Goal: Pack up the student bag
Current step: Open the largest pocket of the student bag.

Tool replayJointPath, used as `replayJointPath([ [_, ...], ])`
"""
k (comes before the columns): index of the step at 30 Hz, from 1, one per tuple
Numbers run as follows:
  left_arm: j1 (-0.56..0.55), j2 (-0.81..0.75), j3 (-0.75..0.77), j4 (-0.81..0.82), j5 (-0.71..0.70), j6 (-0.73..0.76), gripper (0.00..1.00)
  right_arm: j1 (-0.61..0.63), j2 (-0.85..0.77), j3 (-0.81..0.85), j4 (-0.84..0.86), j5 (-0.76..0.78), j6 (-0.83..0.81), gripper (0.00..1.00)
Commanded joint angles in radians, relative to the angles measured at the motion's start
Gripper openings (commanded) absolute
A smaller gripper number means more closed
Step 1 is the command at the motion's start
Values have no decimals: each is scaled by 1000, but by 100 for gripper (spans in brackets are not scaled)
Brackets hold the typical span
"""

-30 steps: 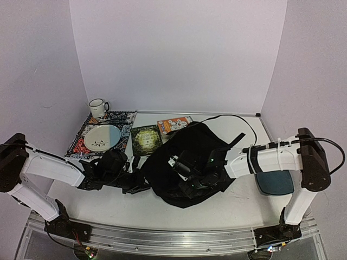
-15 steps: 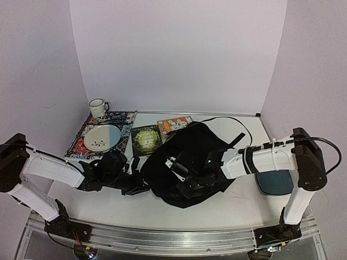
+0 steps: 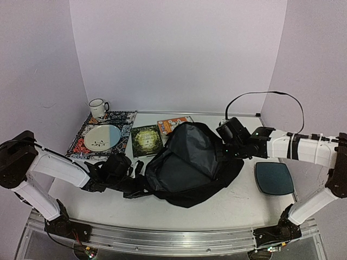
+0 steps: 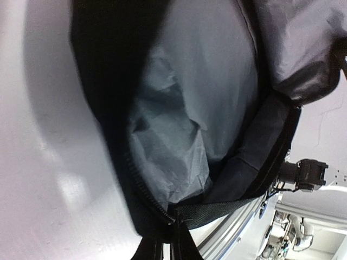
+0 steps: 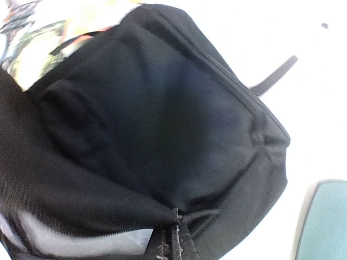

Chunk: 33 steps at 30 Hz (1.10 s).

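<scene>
Here the left gripper and right gripper pinch the student bag, green book behind, teal pad beside.

L hand, R hand both pinched shut.

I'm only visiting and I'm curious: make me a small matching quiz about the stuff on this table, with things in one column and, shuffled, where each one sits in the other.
Things:
1. mug
2. plate
3. backpack
4. teal pad

Places:
A. lying open in the middle of the table
B. flat on the right side of the table
C. standing furthest back on the left
D. on the patterned mat

Pairs: 1-C, 2-D, 3-A, 4-B.
</scene>
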Motion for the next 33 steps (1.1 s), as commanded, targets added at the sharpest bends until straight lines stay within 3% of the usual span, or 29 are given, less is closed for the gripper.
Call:
replayJointPath([
  [1,-23,31,61,12,84,43,0,-31,-89,-58,-82,77,128,0],
  [10,-57,-27,-6,10,191,60,0,-73,-249,-170,-201,114,193,0],
  [17,-64,-35,-19,9,196,70,6,-115,-57,-187,-169,129,182,0],
  [22,-62,-97,-12,7,94,54,25,-115,76,-153,-133,118,158,1],
  [27,21,-231,-14,-72,-50,47,49,-114,70,-137,-108,22,93,16],
  [31,137,-305,31,-186,-140,91,61,-115,-22,-138,-75,-61,32,40],
  [33,183,-307,60,-214,-188,108,70,-115,-61,-135,-61,-91,10,47],
])
